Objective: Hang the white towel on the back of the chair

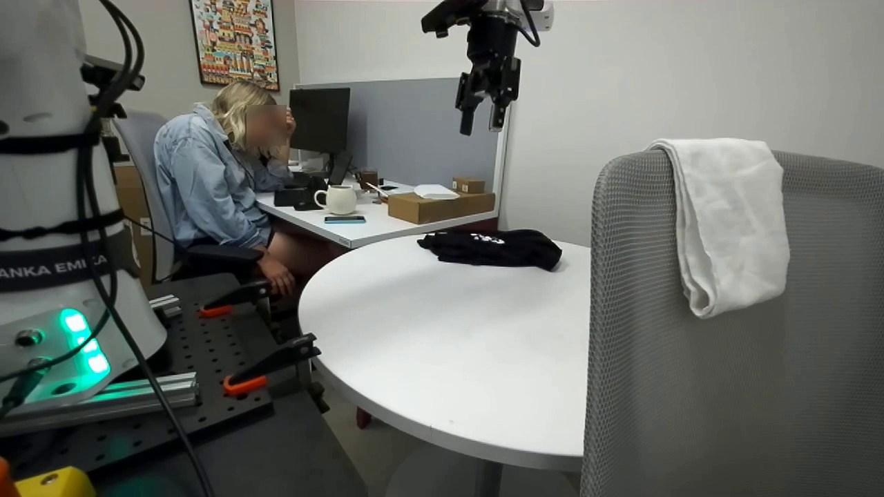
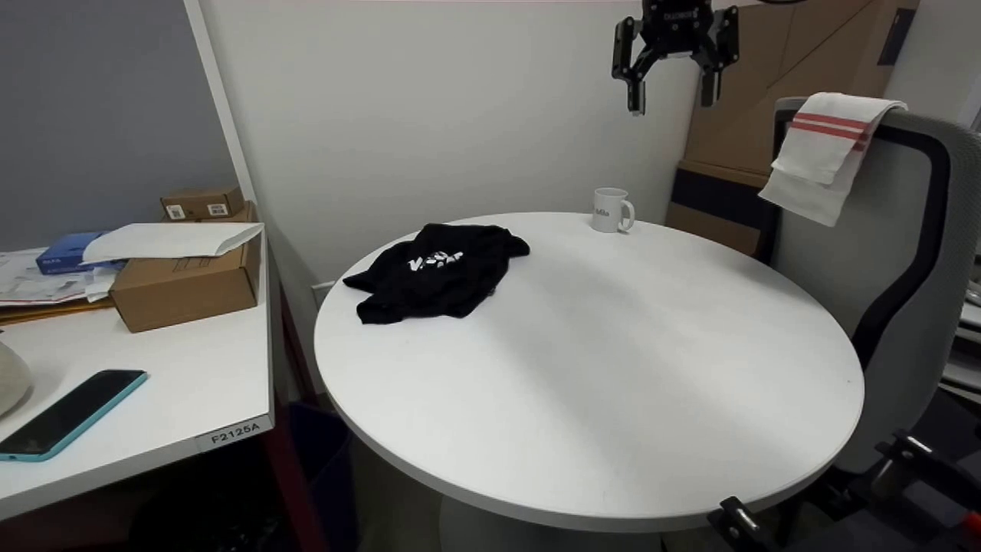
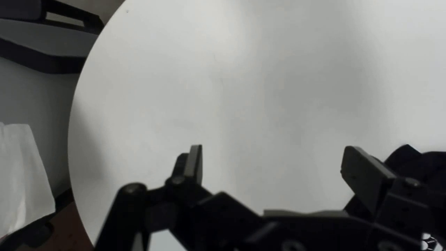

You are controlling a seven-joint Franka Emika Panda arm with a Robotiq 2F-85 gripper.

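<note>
Above the round table [image 2: 613, 368], the gripper [image 2: 673, 109] stands wide. Beside the table, the white towel [image 1: 735, 228] hangs over the chair back [image 1: 697, 393]; on the table, a black garment [image 2: 448, 276], probably a shirt.

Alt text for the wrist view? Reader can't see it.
A white towel hangs on a chair back at picture left. The open, empty gripper shows at the bottom, above a round white table; a black garment at lower right is partly hidden behind it.
</note>
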